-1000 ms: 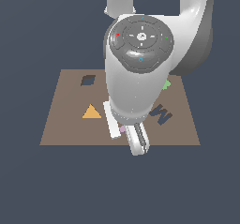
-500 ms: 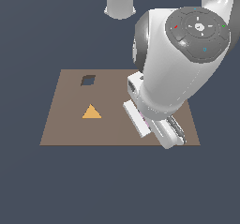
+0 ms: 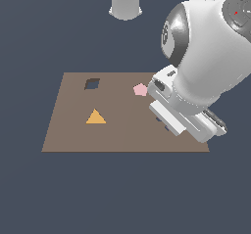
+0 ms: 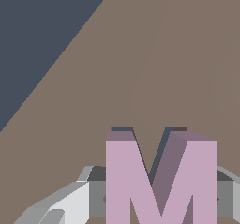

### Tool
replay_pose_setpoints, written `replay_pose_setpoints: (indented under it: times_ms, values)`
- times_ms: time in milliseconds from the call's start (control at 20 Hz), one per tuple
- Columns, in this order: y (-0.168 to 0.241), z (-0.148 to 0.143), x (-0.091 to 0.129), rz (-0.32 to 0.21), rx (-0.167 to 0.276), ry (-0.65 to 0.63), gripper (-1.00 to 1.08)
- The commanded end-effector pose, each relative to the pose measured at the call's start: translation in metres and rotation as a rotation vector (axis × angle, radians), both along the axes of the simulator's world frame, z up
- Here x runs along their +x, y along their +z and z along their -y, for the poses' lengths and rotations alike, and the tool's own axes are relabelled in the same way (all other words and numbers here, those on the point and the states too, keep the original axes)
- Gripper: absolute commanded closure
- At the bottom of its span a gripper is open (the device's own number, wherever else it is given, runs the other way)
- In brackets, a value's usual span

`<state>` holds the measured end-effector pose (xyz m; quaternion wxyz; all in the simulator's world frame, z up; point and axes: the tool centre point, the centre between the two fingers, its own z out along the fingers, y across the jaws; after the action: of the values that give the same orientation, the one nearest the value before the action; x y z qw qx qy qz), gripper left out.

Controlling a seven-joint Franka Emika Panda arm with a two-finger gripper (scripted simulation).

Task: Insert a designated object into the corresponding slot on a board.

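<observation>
In the wrist view my gripper [image 4: 159,202] is shut on the pale lilac zigzag piece [image 4: 159,181], with a grey finger [image 4: 65,202] on either side of it. Dark navy edges of the zigzag slot [image 4: 123,130] show just behind the piece, on the brown board [image 4: 154,54]. I cannot tell whether the piece touches the slot. In the exterior view the arm's white hand [image 3: 186,113] hangs over the right part of the board [image 3: 122,137] and hides the fingers, the piece and most of the slot.
On the board lie a pink pentagon [image 3: 140,89], an orange triangle [image 3: 95,116] and a dark diamond-shaped cutout [image 3: 91,83]. The robot's base [image 3: 126,0] stands beyond the board's far edge. Dark floor surrounds the board.
The arm has swung toward the exterior view's right and now hangs over the board's right part. The pink pentagon has come into view.
</observation>
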<state>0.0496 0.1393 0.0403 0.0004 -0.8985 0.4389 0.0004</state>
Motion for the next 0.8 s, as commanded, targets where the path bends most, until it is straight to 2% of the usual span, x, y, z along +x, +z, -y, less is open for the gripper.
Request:
replay_pose_setpoints:
  times_ms: [0,400,450,750]
  values:
    - [0.0003,0.0003,-0.0008,0.0,-0.001,0.004,1.08]
    - [-0.0097,0.0006,-0.0008,0.0,-0.001,0.003,1.08]
    - [-0.0097,0.0006,-0.0008,0.0,-0.001,0.003,-0.92]
    - [-0.0097,0.0006,-0.0008,0.0,-0.001,0.003,-0.92]
